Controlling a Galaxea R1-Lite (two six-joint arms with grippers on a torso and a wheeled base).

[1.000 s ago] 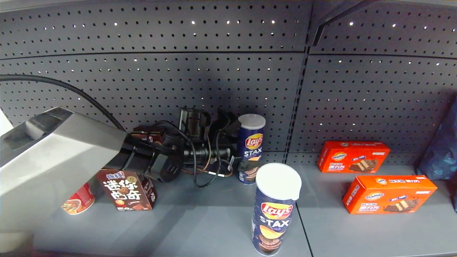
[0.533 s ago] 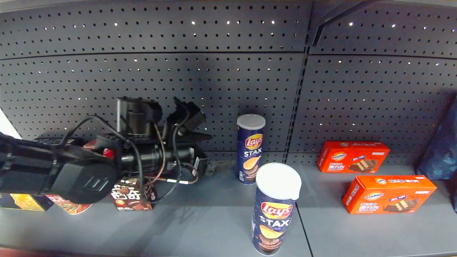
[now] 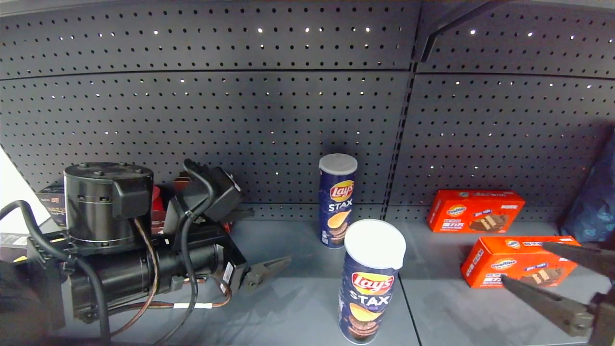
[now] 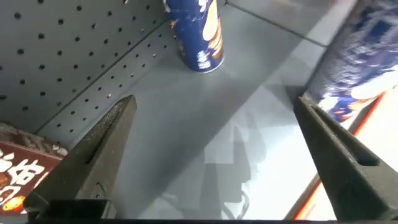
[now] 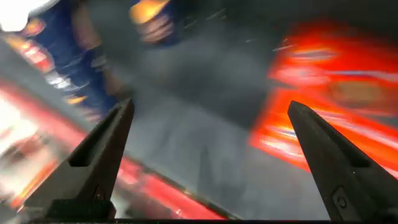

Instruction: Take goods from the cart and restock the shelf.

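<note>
Drawn back from the rear chip can, your left arm now hovers above the left middle of the shelf. Your right pincer has come into the head view, where a second ago it was absent.

Left pincer: spread wide, holding nothing. The rear chip can stands upright beyond its tips, close to the pegboard back panel. The front chip can stands to the outer side of one finger, nearer the shelf's edge. A brown chocolate biscuit box lies beside the other finger.

Right pincer: also wide and empty. It hovers over the nearer orange wafer box. The second orange wafer box lies beyond its tips, toward the back panel. A dark blue bag sits off to its outer side.

Progress, judged from the layout: two chip cans and two wafer boxes are already on the shelf. The cans stand apart from each other, and so do the boxes. With both pincers empty, the next item is yet to be fetched from the cart. How much stock remains cannot be told.

Containers: both cans are capped with pale lids and both wafer boxes are shut, so their contents are hidden.
</note>
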